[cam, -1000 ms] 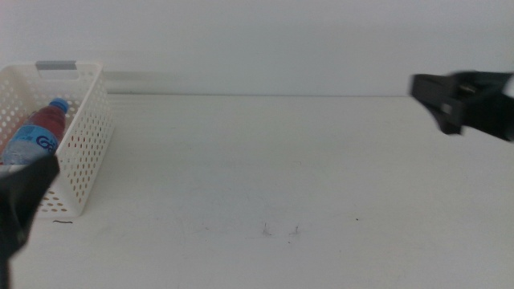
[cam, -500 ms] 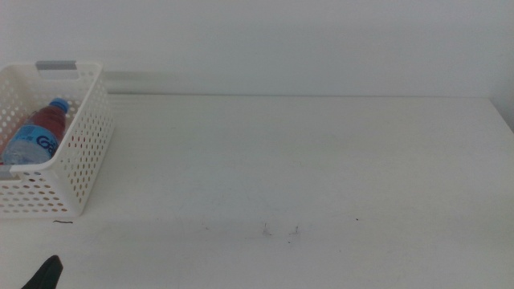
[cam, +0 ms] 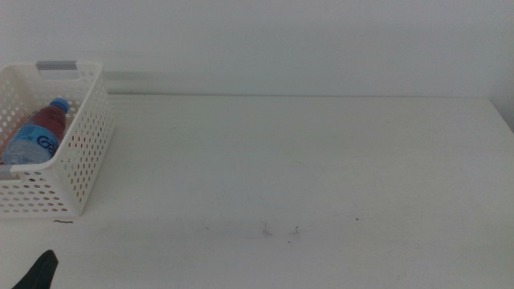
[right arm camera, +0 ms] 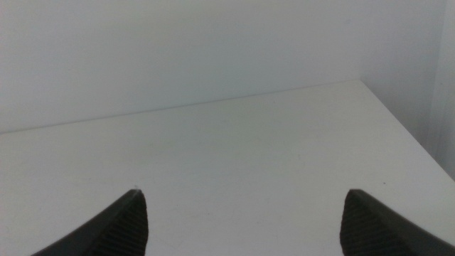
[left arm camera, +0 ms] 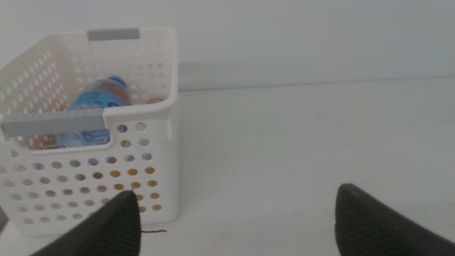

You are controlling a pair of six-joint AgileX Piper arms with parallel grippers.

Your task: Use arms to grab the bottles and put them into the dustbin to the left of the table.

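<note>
At the left edge of the white worktop (cam: 305, 160) stands the white perforated dustbin (cam: 84, 152), a grey strip on the rim of its far short wall. Inside it lies a small clear water bottle (cam: 32, 138) with a blue cap and blue label, tilted so the cap points toward the far wall. Behind the bottle a reddish shape shows, but what it is cannot be told from the middle view. The left wrist view shows the same dustbin with a second grey strip on its near rim, the water bottle leaning within, and yellowish colour glimpsed through the lower holes of the side wall; what lies there cannot be made out.

Near the front left corner of the worktop, only a dark tip of the left tool (cam: 38, 271) shows in the middle view. In its own wrist view the left tool (left arm camera: 234, 220) has its two dark jaws spread wide apart with nothing between them, close beside the dustbin's near corner. The right tool (right arm camera: 242, 220) is likewise released, jaws far apart and holding nothing, facing bare worktop toward the far right corner; it is out of the middle view. A few small dark marks (cam: 279, 231) dot the worktop near its front edge.
</note>
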